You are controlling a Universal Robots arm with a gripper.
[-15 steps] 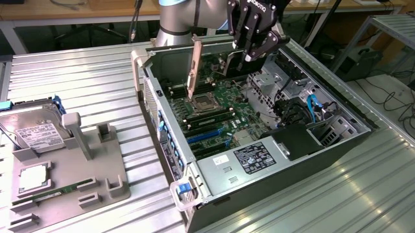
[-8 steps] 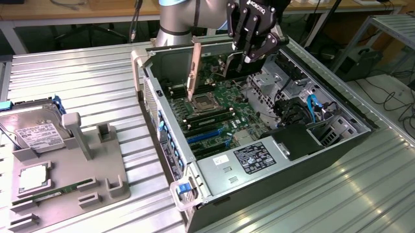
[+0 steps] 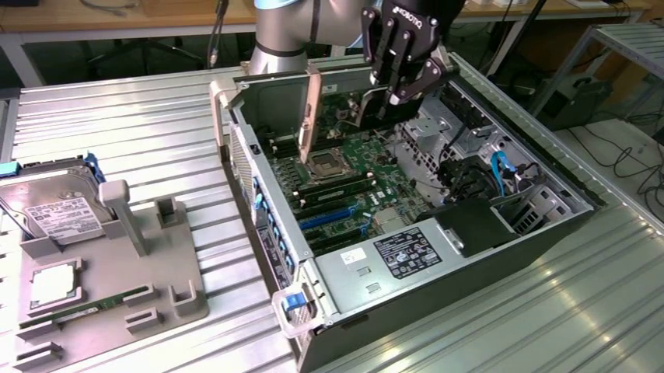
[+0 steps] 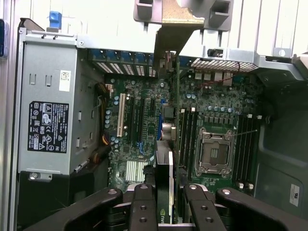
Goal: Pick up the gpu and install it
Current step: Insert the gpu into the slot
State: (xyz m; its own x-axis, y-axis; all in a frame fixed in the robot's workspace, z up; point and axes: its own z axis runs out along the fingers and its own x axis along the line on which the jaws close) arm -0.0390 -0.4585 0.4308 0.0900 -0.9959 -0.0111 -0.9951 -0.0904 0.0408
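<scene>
A big ribbed metal surface (image 3: 135, 124) is holding everything up. In the exterior view, an open computer case (image 3: 467, 303) is lying on its side in the middle. Inside it, a green board (image 3: 353, 167) is showing, with a square chip socket (image 3: 325, 165) on it. At 5 o'clock from the socket, a silver power box (image 3: 353, 272) with a black sticker is sitting. At 3 o'clock, a blue cable (image 3: 501, 172) is hanging. At 8 o'clock from the case, a grey holder (image 3: 114, 287) is resting. A hard drive (image 3: 52, 210) is leaning at its 11 o'clock corner. A square silver chip (image 3: 52, 287) is lying lower down, with a thin green memory stick (image 3: 89, 309) at its 4 o'clock.
</scene>
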